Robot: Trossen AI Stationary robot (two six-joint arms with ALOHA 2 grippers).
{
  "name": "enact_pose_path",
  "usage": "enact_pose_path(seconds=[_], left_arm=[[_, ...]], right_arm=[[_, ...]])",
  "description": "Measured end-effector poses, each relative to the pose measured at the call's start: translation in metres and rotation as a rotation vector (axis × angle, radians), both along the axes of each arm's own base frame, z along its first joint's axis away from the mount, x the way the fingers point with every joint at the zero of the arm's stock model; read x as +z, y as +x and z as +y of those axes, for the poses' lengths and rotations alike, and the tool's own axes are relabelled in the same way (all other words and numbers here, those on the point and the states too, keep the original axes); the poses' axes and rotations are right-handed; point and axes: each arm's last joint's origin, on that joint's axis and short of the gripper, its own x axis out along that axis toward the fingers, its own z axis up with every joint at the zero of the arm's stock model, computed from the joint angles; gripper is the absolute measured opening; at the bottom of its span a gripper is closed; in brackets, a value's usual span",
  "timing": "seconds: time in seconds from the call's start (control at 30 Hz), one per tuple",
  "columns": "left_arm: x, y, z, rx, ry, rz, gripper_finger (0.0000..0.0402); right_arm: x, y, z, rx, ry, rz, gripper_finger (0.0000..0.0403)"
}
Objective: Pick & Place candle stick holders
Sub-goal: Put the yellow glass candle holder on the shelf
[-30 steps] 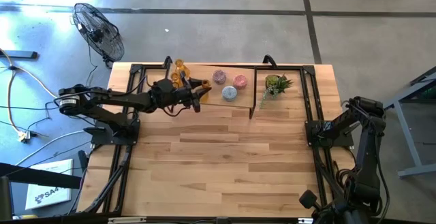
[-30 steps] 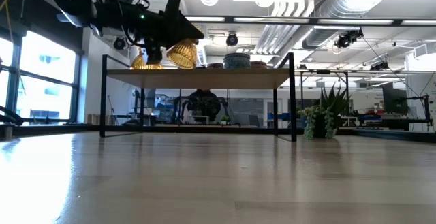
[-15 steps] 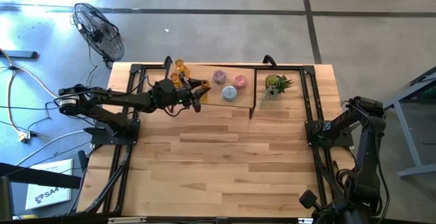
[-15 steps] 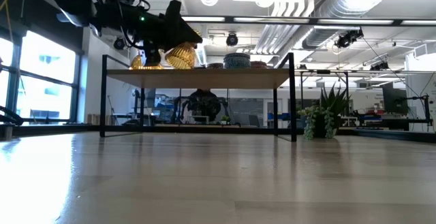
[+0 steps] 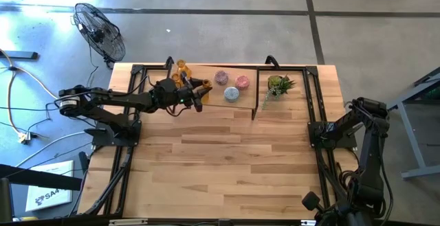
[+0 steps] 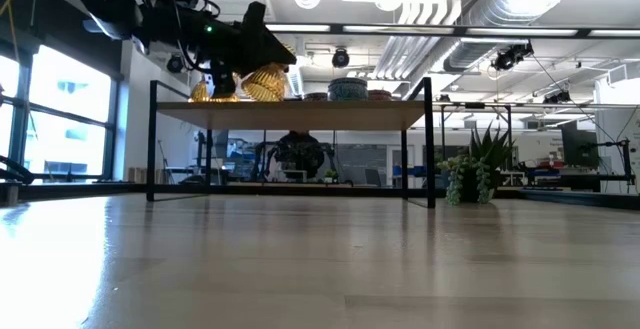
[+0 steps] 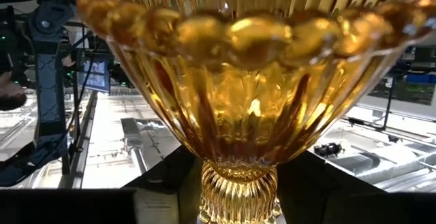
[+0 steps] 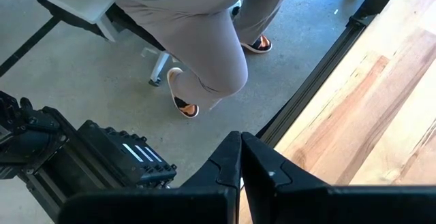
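Looking across the far edge of the wooden surface (image 5: 227, 157), we note the following.

Left tool (image 5: 201, 92): we see it reaching over the black-framed wooden shelf (image 6: 290, 114) at the far left of the surface, clamped on the stem of a ribbed amber glass candle stick holder (image 6: 265, 81), which tilts sideways just above the shelf top.

Close view: we find the held holder's fluted bowl with a beaded rim (image 7: 252, 67) filling the left wrist view, its narrow stem set between the dark fingers (image 7: 163, 193).

Other amber holders: we see two more amber glass pieces (image 5: 181, 68) on the shelf just behind the left tool; from the low view one of them (image 6: 203, 91) shows beside the held piece.

Rounder holders: we count two pink glass holders (image 5: 221, 77) and (image 5: 243, 82) and one light blue glass holder (image 5: 232, 94) near the middle of the shelf, close together and apart from the left tool.

Plant: a small spiky green potted plant (image 5: 278, 84) stands right of the shelf's end.

Right tool (image 8: 240, 157): we see it parked at the right edge of the surface, fingers pressed together and holding nothing.

Room: a person's legs in light trousers (image 8: 204, 33) show on the floor past the right tool; a black floor fan (image 5: 100, 34) stands beyond the far left corner.
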Motion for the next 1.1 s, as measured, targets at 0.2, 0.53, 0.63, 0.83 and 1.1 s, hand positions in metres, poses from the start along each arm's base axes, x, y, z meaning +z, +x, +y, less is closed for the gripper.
enact_pose_path(seconds=[0.2, 0.53, 0.63, 0.83, 1.1], left_arm=[[-0.002, 0.0, -0.001, -0.019, -0.008, 0.014, 0.0181], [-0.002, 0.0, -0.001, -0.021, -0.009, 0.013, 0.0157], [-0.001, 0.0, -0.001, -0.021, -0.005, 0.005, 0.016], [0.013, 0.005, 0.001, -0.019, 0.013, -0.047, 0.0161], [0.019, 0.007, 0.001, -0.019, 0.015, -0.056, 0.0162]], right_arm=[[0.0, 0.0, 0.0, 0.0, 0.0, 0.0, 0.0005], [0.0, 0.0, 0.0, 0.0, 0.001, 0.0, 0.0005], [0.0, 0.0, 0.0, 0.0, 0.001, 0.0, 0.0004], [0.0, 0.0, 0.0, 0.0, 0.002, 0.0, 0.0005], [0.0, 0.0, 0.0, 0.0, 0.003, -0.001, 0.0005]])
